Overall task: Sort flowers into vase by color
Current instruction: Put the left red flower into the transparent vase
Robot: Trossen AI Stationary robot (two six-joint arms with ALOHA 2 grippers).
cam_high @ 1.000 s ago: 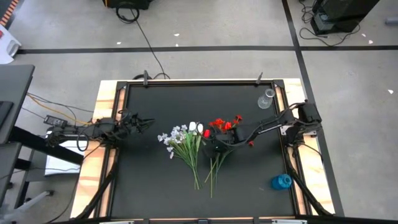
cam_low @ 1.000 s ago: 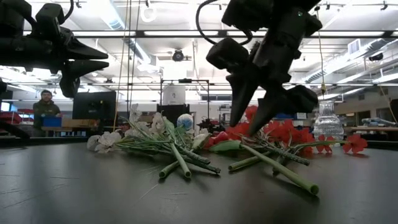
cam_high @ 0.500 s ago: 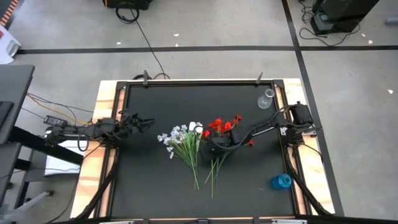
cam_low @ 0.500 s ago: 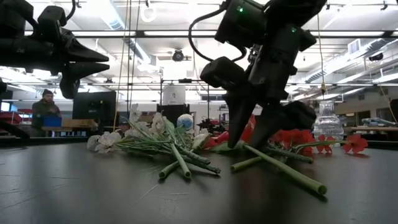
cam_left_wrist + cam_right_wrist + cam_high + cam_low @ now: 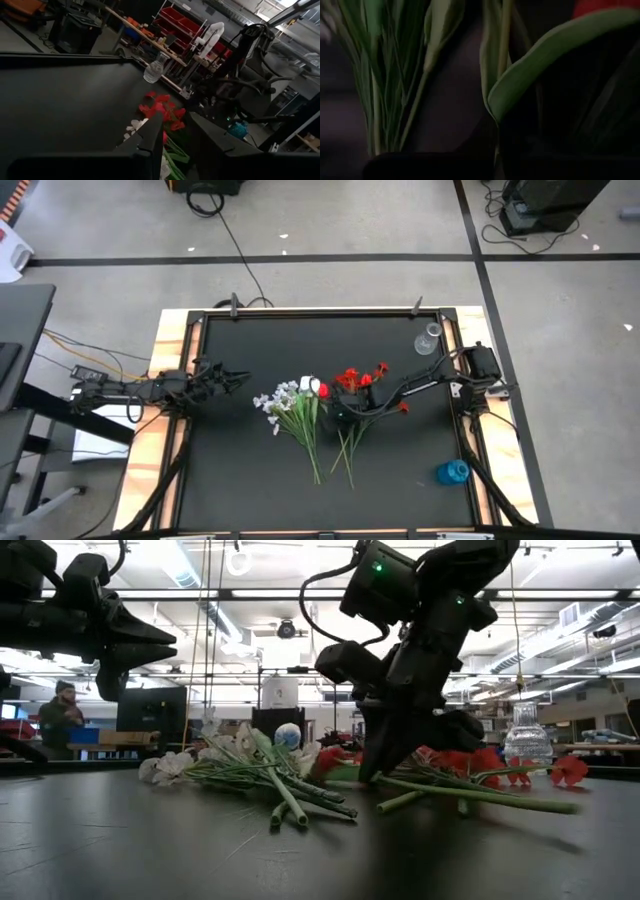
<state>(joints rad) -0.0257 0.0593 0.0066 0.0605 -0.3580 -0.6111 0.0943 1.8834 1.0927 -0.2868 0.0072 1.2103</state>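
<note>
Here, red flowers & white flowers lie w/ green stalks crossing.

Right hand now down, seemingly shut among red flower stems, stems shifted.

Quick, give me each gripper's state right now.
Left gripper: open, holding nothing, hovering left of the white flowers.
Right gripper: down among the red flowers, closing around their stalks; a firm grip cannot be told.

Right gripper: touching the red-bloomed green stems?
Touching. Low view: right gripper is down among the red-bloomed green stems, fingers closed around them at the table.
</note>
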